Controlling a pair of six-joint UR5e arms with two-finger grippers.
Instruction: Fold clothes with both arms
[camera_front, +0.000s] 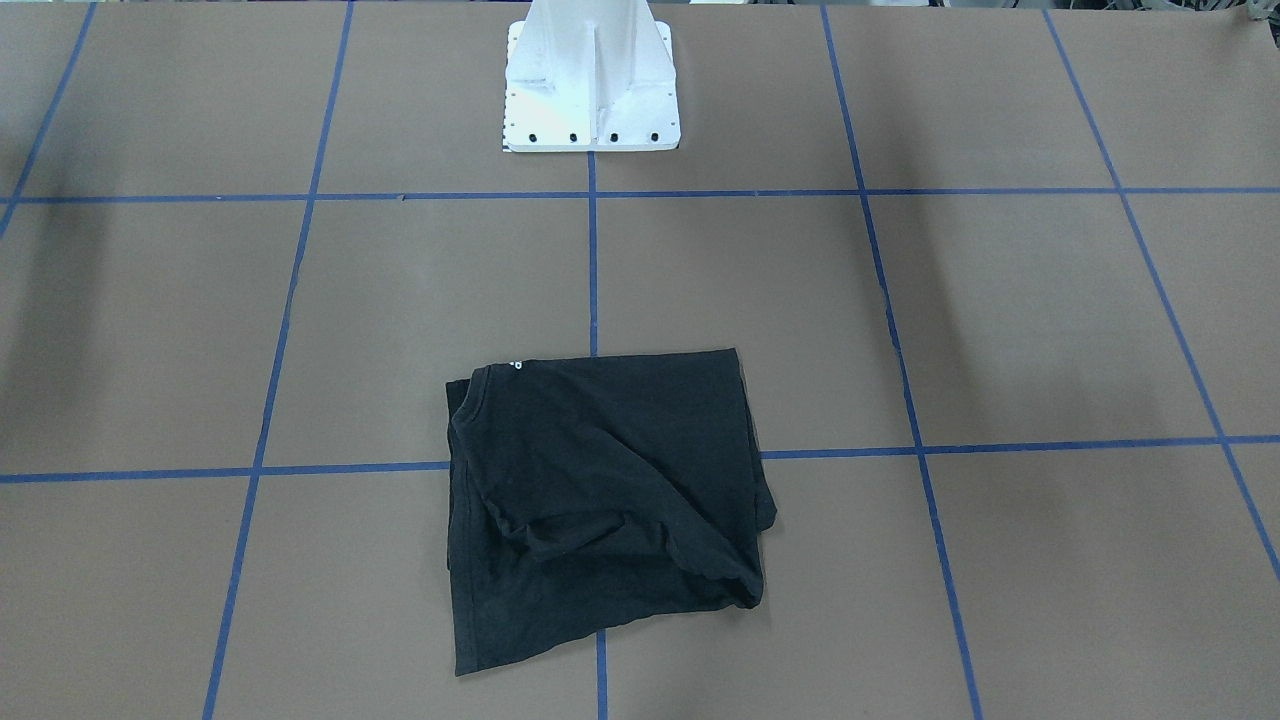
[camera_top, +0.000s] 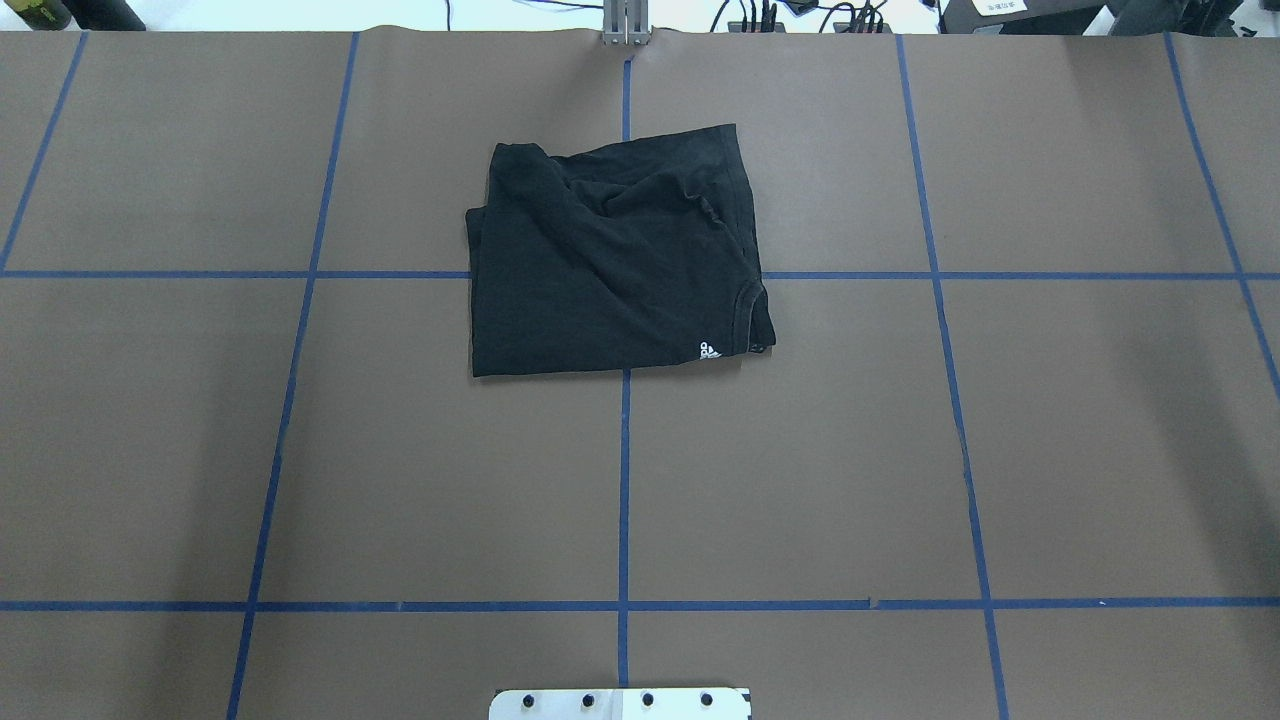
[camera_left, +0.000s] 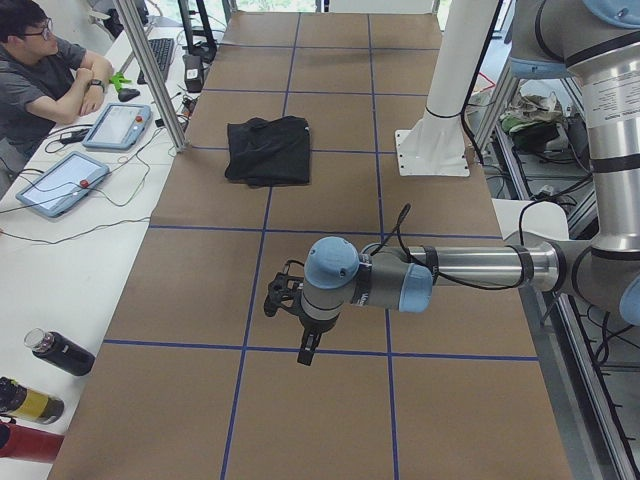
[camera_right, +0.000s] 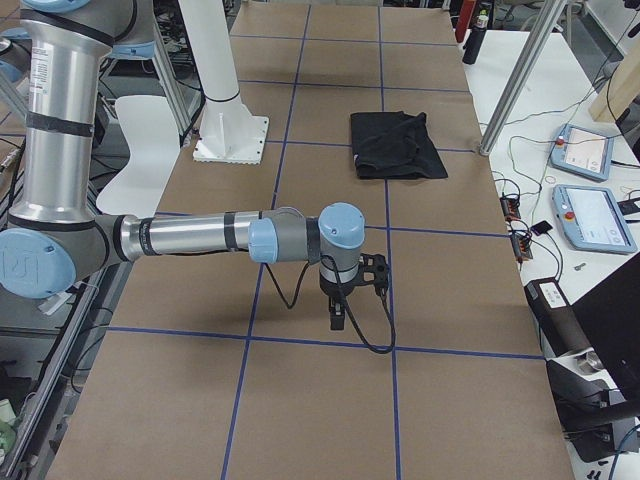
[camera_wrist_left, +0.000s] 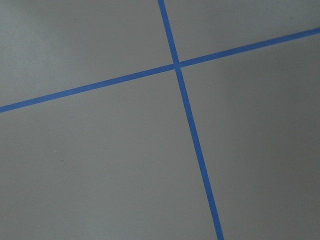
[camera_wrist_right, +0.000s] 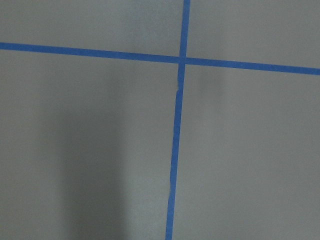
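The black T-shirt (camera_front: 600, 500) lies folded into a rough, wrinkled rectangle on the brown table, plain side up, with a small white logo (camera_top: 708, 351) at one corner. It also shows in the overhead view (camera_top: 610, 260) and both side views (camera_left: 268, 150) (camera_right: 397, 143). The left gripper (camera_left: 306, 352) shows only in the exterior left view, pointing down over bare table far from the shirt. The right gripper (camera_right: 337, 318) shows only in the exterior right view, likewise far from the shirt. I cannot tell whether either is open or shut. Both wrist views show only table and blue tape.
The white pedestal (camera_front: 592, 90) stands at the robot's side of the table (camera_top: 300, 450), which has a blue tape grid. A seated operator (camera_left: 40, 70), tablets (camera_left: 60, 180) and bottles (camera_left: 40, 400) are on the side bench. A metal post (camera_left: 150, 70) stands near the shirt.
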